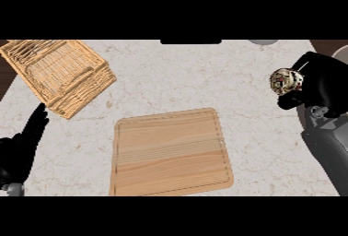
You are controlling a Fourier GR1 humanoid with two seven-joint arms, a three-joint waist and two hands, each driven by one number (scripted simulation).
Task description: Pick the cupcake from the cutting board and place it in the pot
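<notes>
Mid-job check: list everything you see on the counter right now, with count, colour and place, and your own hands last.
Counter: one, pale marbled, fills the view.
Cutting board: one, light wood, centre, nothing on it.
Wicker basket: one, tan, upper left, tilted.
Cupcake: one, pale with dark flecks, upper right, held above the counter.
Pot: not identifiable in this view.
Left hand: one, black, left edge, fingers straight, resting.
Right hand: one, black, upper right, curled round the cupcake; grey forearm below it.
</notes>
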